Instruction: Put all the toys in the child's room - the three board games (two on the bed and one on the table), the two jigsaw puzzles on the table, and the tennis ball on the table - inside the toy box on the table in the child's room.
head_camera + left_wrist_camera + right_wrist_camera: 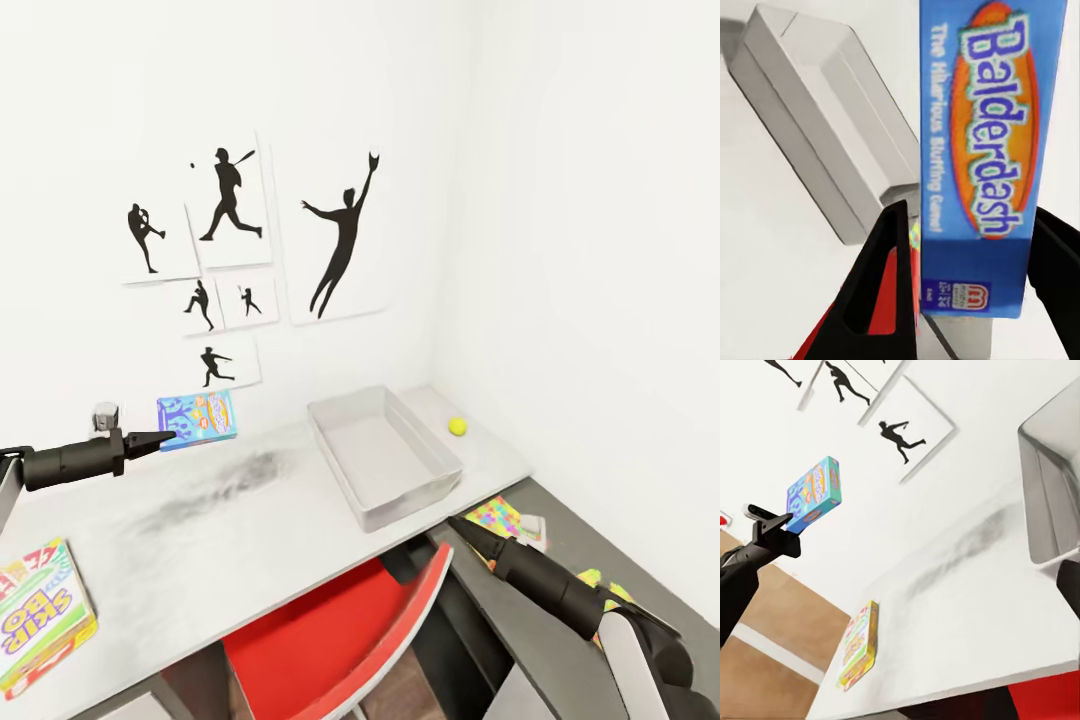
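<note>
The left arm reaches out level above the pale tabletop (250,520), its left pincer (165,437) clamped on the edge of a blue Balderdash board game (198,417), which hangs in the air clear of the surface in front of the white wall. From the left wrist, the box (982,150) stands between the two dark fingers (881,285), with the grey toy box (817,127) lying beyond it. The toy box (385,455) sits open on the tabletop's far right part, a bare smudged stretch of surface between it and the held game. A tennis ball (457,426) rests just beside the tray, near the corner wall. A second board game (40,615) lies at the tabletop's near left edge. The right arm angles up over the lower dark section, where two jigsaw puzzles (497,518) lie; whether the right pincer (465,532) is wide or closed cannot be told. A red chair (330,640) is tucked under the front edge.
</note>
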